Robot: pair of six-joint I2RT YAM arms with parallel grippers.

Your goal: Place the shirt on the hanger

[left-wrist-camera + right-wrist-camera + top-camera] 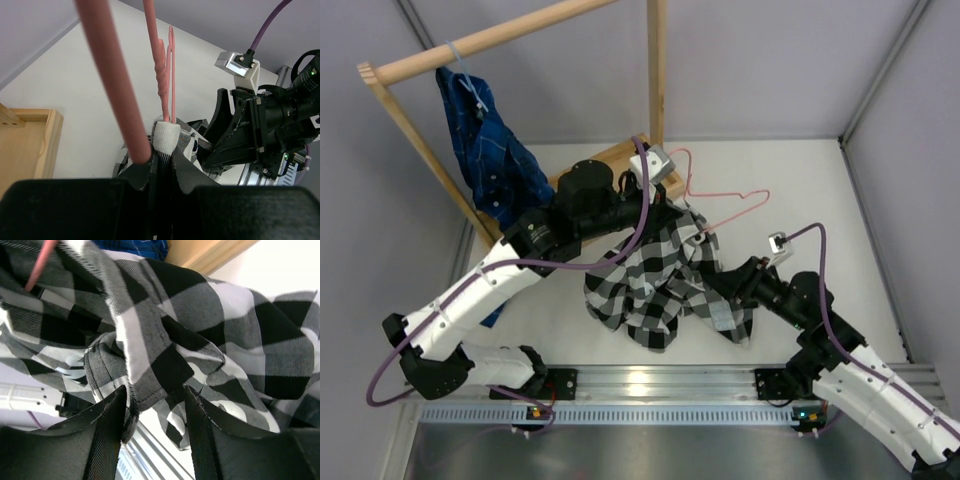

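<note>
Shirt (665, 275) bunched at frame centre, lifted off table (820, 180), hanging from left arm. Left gripper (160, 155) closed tight on shirt collar and hanger (720, 195) wire together; pink hanger sticks out toward upper right of centre. Right gripper (152, 405) half open, closing on shirt hem fold from right. Blue shirt (485, 150) hangs on wooden rack (490, 40), upper left.

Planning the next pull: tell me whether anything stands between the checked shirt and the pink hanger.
Nothing visible does. The shirt already drapes over one end of the hanger, which the left gripper clamps near its twisted neck. The right gripper is closing on a shirt edge. The blue plaid shirt hangs apart on the wooden rack.
</note>
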